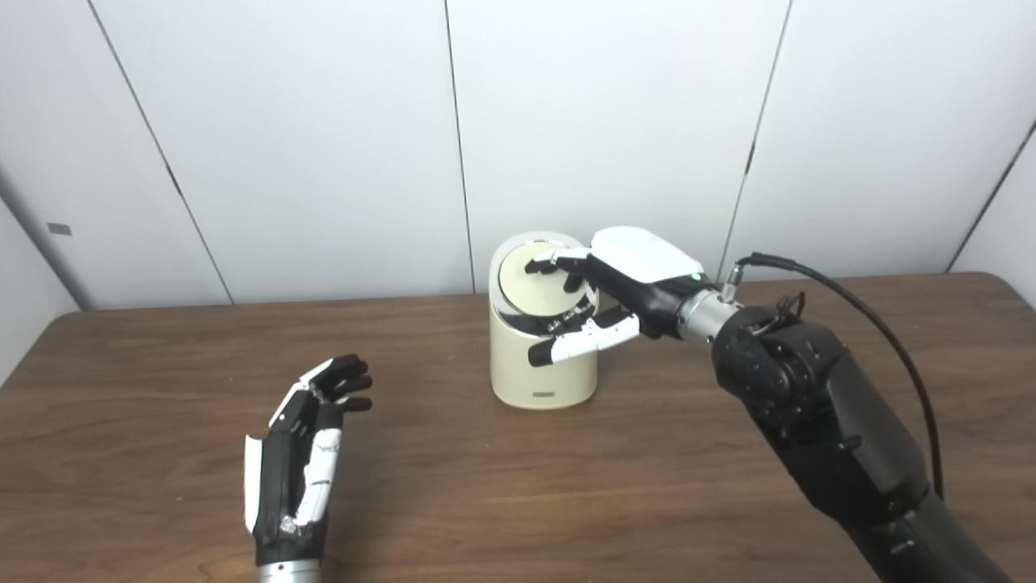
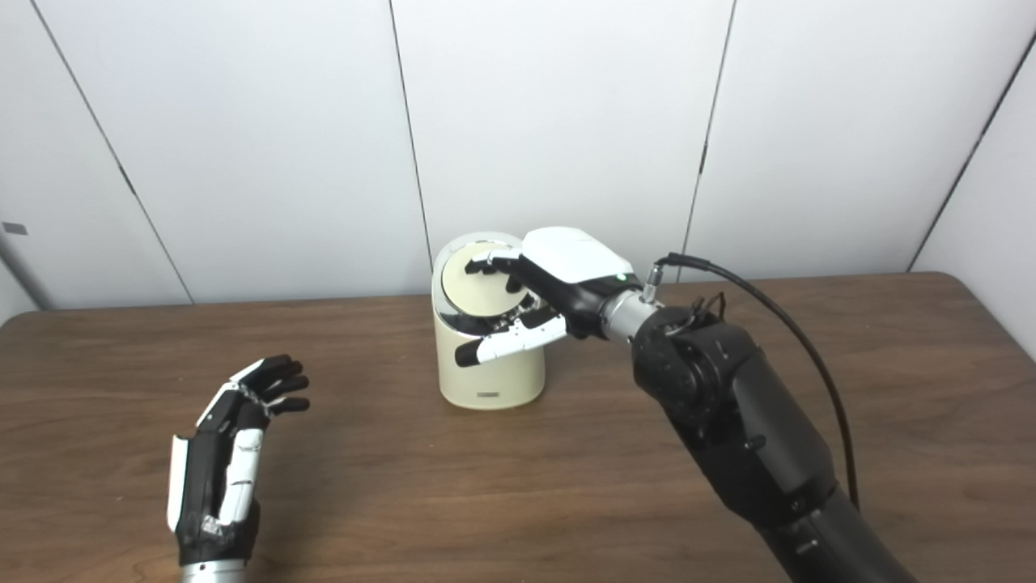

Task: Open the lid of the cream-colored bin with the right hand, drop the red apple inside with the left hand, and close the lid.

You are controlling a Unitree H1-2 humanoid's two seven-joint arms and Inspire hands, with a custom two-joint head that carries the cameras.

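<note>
Left eye view: cream-colored bin [image 1: 542, 364] upright, mid-table [image 1: 162, 364], near far edge. Lid [image 1: 538, 283] tilted toward camera, ringed by chrome rim. Right hand [image 1: 603, 295] over bin top, fingers resting on lid, thumb across bin front; firm grip not discernible. Left hand [image 1: 303, 453] well left of bin, fingers slightly curled, empty.

Right eye view: same layout. Red apple not visible. Black cable [image 2: 777, 324] arcing above right forearm.

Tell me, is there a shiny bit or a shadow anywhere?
Left eye view: the bin has a shiny metal rim reflecting the right hand. Right eye view: the table shows soft glare, and a faint shadow beside the left hand.
</note>
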